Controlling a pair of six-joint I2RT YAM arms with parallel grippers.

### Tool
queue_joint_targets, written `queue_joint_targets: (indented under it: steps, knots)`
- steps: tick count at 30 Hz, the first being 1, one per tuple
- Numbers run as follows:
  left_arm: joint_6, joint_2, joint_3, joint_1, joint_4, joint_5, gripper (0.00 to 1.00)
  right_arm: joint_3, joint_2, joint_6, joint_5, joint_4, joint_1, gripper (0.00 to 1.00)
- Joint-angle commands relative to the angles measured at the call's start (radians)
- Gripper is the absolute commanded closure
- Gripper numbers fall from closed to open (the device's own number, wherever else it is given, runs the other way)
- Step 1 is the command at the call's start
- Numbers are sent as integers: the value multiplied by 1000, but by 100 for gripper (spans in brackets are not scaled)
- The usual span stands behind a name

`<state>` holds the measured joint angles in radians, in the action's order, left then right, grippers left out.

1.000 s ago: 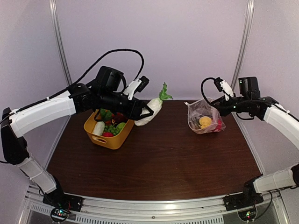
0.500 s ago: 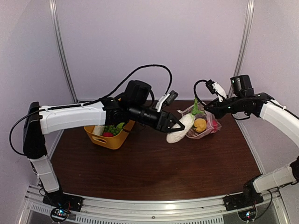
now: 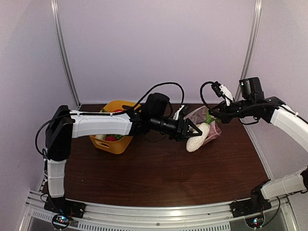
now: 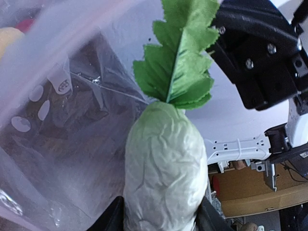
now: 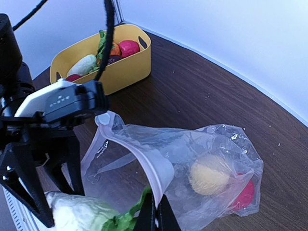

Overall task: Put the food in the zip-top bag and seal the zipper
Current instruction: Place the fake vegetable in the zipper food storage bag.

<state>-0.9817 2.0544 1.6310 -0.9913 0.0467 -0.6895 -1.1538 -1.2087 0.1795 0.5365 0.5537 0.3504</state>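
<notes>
My left gripper is shut on a white toy vegetable with green leaves, holding it around its middle. Its leafy tip points into the open mouth of the clear zip-top bag. My right gripper is shut on the bag's upper mouth edge, where the zipper runs, and holds it lifted. Inside the bag lie a yellow food piece and a red one. More food sits in the yellow tub.
The yellow tub stands on the brown table at the left, behind my left arm. The bag's closed end rests on the table near the back right. A purple wall rises just behind.
My left arm has swung right from above the tub, carrying the white vegetable to the bag's mouth. The right gripper has shifted slightly left with the bag's edge.
</notes>
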Motion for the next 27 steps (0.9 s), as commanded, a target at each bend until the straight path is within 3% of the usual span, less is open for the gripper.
queue_joint_targets:
  steps: [1, 5, 12, 21, 24, 27]
  knots:
    - [-290, 47, -16, 21, 271, 21, 77, 37, 49, 23, 75, 6, 16, 100]
    - [-554, 54, -163, 23, 558, 103, 78, 75, 95, 37, 75, 1, 30, 100]
    - [-656, 105, -136, 25, 645, 218, 78, 112, 122, 22, 110, -13, 32, 100]
    - [-720, 209, 23, 23, 590, 280, 76, 105, 100, 15, 173, -8, 40, 100]
    - [-711, 249, 84, 18, 543, 266, 68, 107, 91, 23, 193, 0, 44, 100]
    - [-674, 256, 116, 14, 478, 262, 52, 114, 90, 23, 194, -4, 45, 100]
